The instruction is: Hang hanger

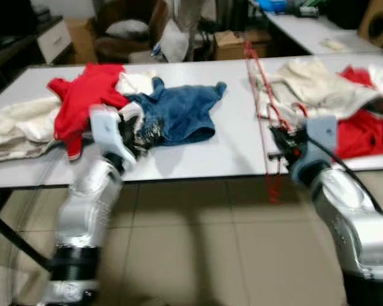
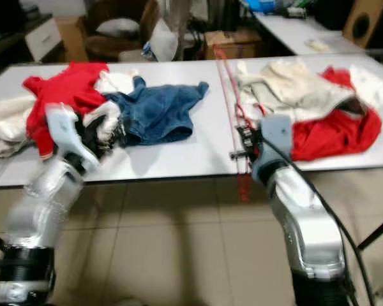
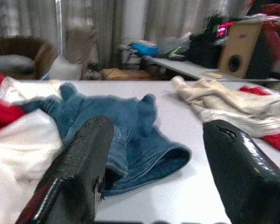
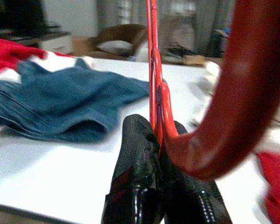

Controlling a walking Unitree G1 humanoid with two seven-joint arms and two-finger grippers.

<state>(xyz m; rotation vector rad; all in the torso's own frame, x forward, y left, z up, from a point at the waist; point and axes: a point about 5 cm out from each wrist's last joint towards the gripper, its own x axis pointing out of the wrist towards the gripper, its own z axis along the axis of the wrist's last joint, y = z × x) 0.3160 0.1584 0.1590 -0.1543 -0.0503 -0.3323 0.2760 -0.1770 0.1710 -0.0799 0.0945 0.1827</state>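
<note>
The red hanger (image 1: 260, 105) is held up over the desk (image 1: 217, 153), its near end past the near edge, pinched in the right gripper (image 4: 159, 154) fingers for carrying. Left gripper (image 3: 154, 172), fingers wide, hovers beside the blue garment (image 1: 179, 111), free to help.

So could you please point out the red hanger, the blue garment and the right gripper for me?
red hanger (image 1: 253, 75): left eye view, on its thin upper bar.
blue garment (image 1: 182, 111): left eye view, mid-cloth.
right gripper (image 4: 159, 140): right wrist view, between the fingertips.
</note>
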